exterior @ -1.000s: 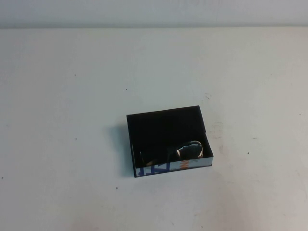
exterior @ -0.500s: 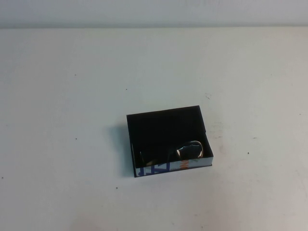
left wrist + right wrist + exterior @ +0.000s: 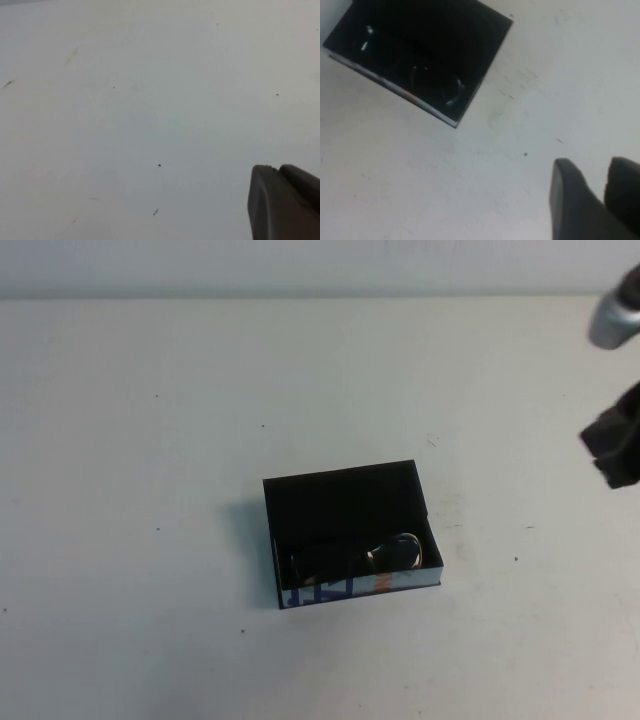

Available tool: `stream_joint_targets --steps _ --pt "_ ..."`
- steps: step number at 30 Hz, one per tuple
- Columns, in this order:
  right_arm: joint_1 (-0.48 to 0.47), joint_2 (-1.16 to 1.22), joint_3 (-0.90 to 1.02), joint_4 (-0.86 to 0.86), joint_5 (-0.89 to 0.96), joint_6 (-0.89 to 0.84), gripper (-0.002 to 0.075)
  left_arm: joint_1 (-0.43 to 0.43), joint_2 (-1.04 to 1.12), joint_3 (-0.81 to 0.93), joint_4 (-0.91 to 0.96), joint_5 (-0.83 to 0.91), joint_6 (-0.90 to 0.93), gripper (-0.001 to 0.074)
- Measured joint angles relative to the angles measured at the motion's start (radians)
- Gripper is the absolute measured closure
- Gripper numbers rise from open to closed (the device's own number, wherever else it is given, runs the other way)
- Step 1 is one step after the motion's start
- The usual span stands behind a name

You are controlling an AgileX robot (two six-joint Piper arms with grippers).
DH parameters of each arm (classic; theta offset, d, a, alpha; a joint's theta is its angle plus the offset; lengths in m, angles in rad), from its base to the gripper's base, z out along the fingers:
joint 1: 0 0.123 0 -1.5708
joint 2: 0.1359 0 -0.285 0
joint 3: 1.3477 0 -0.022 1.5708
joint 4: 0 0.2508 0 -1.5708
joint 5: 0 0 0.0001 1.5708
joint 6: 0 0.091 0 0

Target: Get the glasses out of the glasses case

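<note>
The glasses case, a shallow black box with a white front edge printed in blue and orange, lies open at the table's middle. The dark-framed glasses lie inside it, against the front wall. My right gripper hangs at the right edge of the high view, well to the right of the case and above the table. Its wrist view shows the right gripper with a narrow gap between the fingertips and nothing in it, the case and the glasses far off. My left gripper is shut and empty over bare table.
The white table carries only small dark specks and faint scuff marks right of the case. A pale wall runs along the table's far edge.
My right arm has come into the high view at the right edge; it was out of view before. The case and the glasses have not moved.
</note>
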Motion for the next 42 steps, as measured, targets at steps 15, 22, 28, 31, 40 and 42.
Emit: stream_joint_targets --steps 15,22,28,31,40,42 --pt "0.214 0.497 -0.307 0.062 0.172 -0.599 0.0365 0.000 0.000 0.000 0.000 0.000 0.000 0.0740" --pt "0.258 0.608 -0.319 0.076 0.156 -0.927 0.0494 0.000 0.000 0.000 0.000 0.000 0.000 0.0740" --pt "0.266 0.661 -0.327 0.134 0.062 -0.889 0.0572 0.000 0.000 0.000 0.000 0.000 0.000 0.0740" --pt "0.268 0.691 -0.354 0.145 -0.003 -0.825 0.0580 0.000 0.000 0.000 0.000 0.000 0.000 0.0740" --pt "0.270 0.786 -0.442 0.150 0.015 -0.801 0.0571 0.000 0.000 0.000 0.000 0.000 0.000 0.0740" --pt "0.270 0.800 -0.445 0.152 0.028 -0.801 0.0536 0.000 0.000 0.000 0.000 0.000 0.000 0.0740"
